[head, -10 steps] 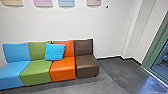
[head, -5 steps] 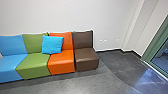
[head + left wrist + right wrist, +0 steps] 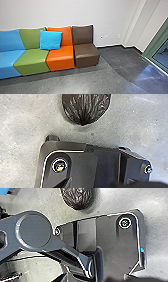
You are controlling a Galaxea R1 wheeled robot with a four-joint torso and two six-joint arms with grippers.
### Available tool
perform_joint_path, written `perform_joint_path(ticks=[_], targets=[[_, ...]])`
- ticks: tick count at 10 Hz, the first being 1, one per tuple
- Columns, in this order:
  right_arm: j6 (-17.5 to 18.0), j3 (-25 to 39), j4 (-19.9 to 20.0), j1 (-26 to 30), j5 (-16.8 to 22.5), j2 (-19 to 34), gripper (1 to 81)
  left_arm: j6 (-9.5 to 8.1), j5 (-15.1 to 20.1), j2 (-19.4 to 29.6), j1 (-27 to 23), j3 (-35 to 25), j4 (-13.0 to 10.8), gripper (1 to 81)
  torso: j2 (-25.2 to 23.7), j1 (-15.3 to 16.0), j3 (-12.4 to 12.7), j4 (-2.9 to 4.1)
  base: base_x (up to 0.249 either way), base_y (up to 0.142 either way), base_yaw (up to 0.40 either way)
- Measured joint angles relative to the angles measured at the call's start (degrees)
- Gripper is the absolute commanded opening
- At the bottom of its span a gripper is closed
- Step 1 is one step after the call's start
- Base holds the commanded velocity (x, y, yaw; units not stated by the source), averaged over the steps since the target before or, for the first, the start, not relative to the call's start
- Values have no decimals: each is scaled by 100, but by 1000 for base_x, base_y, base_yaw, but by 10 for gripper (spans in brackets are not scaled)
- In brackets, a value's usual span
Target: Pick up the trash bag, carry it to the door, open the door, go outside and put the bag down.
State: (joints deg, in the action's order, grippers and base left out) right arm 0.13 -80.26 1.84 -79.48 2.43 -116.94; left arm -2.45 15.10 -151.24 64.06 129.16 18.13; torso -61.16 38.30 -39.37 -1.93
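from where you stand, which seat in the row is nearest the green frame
The brown seat, the end one, beside the orange seat; it is the only brown one.

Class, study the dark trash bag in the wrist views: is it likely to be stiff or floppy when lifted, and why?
The trash bag is probably floppy, since its shiny skin is covered in fine creases. Its rounded bulge suggests contents that might sag or shift. The smooth-looking sheen hints that it could be somewhat slippery.
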Motion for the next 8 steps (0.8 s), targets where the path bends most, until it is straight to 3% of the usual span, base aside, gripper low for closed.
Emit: perform_joint_path(ticks=[4,8], targets=[[80,571,5,407,74,931,811,0,121,-100,-137,146,122,811,-824,518,-15,0,0,0,0],[254,822,0,1212,757,1030,811,0,189,-255,-83,301,188,811,-1652,1036,-17,0,0,0,0]])
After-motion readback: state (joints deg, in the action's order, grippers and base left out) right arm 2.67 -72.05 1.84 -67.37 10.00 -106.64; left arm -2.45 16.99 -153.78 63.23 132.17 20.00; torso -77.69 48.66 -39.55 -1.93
